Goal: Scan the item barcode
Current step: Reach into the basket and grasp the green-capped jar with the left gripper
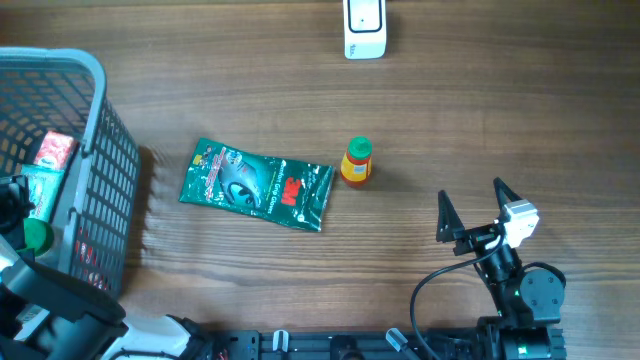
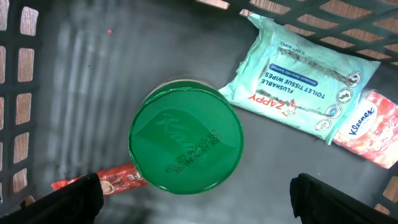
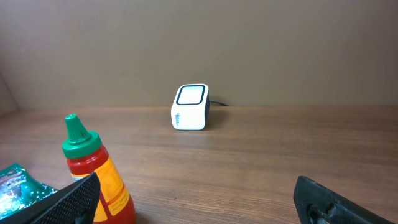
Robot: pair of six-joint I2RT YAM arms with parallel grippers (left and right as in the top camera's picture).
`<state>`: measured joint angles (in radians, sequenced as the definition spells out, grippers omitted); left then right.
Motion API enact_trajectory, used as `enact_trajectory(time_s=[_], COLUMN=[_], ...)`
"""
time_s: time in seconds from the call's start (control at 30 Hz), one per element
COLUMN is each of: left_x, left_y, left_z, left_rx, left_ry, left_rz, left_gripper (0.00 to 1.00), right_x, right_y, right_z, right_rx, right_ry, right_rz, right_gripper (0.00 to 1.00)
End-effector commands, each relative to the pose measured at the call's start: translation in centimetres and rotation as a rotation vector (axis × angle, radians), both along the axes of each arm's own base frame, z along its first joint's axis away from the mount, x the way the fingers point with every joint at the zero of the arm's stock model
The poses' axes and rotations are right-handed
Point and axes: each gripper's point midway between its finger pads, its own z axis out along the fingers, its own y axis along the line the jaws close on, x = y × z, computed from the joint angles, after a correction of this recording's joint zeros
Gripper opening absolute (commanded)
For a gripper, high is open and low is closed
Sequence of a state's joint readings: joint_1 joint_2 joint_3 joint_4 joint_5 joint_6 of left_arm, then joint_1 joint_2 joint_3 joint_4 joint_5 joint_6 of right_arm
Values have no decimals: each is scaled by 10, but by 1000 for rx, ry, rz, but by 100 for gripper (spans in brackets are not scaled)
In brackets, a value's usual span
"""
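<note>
The white barcode scanner (image 1: 365, 28) stands at the table's far edge; in the right wrist view the scanner (image 3: 189, 107) faces me across bare wood. A small red sauce bottle (image 1: 356, 162) with a green cap and yellow label stands mid-table, close to my right gripper's left finger (image 3: 74, 202). A green foil packet (image 1: 257, 184) lies flat to the bottle's left. My right gripper (image 1: 470, 190) is open and empty, near the front right. My left gripper (image 2: 199, 194) hangs open inside the basket, above a round green lid (image 2: 185, 139), touching nothing.
The grey mesh basket (image 1: 95, 130) fills the left side. Inside it lie a pale green wipes pack (image 2: 298, 78), a red tissue pack (image 2: 368, 130) and a red sachet (image 2: 115, 177). The right arm's base and cable (image 1: 430, 290) sit at the front edge.
</note>
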<state>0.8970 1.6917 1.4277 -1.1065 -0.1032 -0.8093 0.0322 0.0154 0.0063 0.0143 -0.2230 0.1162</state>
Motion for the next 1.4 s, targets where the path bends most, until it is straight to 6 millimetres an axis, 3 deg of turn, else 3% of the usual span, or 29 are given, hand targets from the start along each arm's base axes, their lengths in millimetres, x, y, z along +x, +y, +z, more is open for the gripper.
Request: enact_trajectory(time_s=[0.0,0.17,0.4,0.47,0.53,0.57,0.77,0.87,0.93,0.97,1.37], left_x=[-4,-5,-14,-14,-14,-13,-10,-10,-10,-10,-6], left_y=[-3,-3,9,9,8,7,1,0,0,0,5], left_z=[-16,-37,-35,-35,-35,-36,-37,-38,-37,-38,-44], left_rx=[-25,-12,51,49,47,43,11,3,4,5,31], left_ry=[20,19,73,71,72,68,49,46,47,46,26], left_rz=[-21,-19,5,5,5,4,-3,-6,-6,-5,-5], left_gripper=[100,100,99,85,58,53,45,46,87,100,100], right_x=[0,0,0,0,0,0,0,0,0,0,0], right_y=[-2,-2,-2,-2,-2,-2,-2,-2,-2,-2,-2], right_z=[1,1,1,1,1,1,1,1,1,1,1], right_rx=[15,15,15,15,15,15,15,15,14,14,15], right_ry=[-2,-2,-2,-2,-2,-2,-2,-2,-3,-3,-2], right_rz=[-12,-13,-12,-12,-12,-12,-12,-12,-12,-12,-13], right_gripper=[100,100,100,100,100,100,100,100,100,100,100])
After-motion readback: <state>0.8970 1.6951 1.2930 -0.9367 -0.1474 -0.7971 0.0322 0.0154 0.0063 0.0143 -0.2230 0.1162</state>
